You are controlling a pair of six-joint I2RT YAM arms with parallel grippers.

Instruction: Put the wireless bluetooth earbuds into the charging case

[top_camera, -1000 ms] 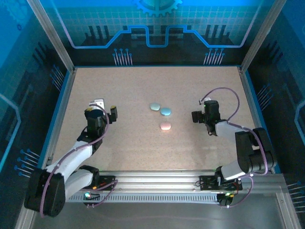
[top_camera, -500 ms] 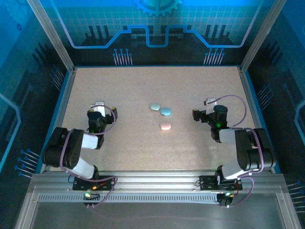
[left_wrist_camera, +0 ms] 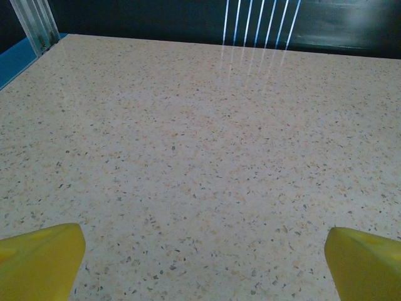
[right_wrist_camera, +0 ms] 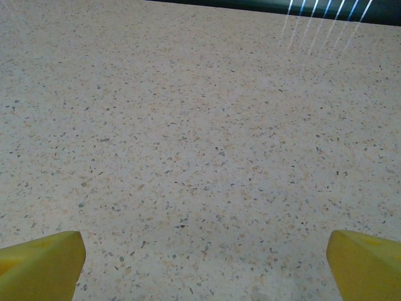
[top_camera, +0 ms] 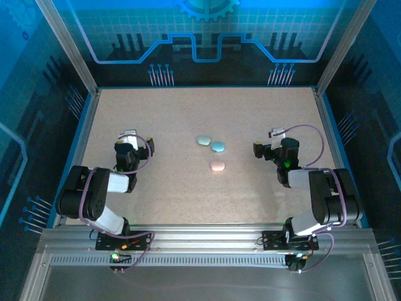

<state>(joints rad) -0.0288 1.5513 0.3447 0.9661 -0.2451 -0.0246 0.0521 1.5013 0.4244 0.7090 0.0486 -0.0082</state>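
Both arms folded low, left gripper point(left_wrist_camera: 202, 260) spread wide, right gripper point(right_wrist_camera: 202, 263) spread wide

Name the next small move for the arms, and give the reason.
Probably swing the right end effector left toward the pink pod. Its jaws stand open, holding nothing, over the table, and it looks nearer that pod than the left end effector, which is open too.
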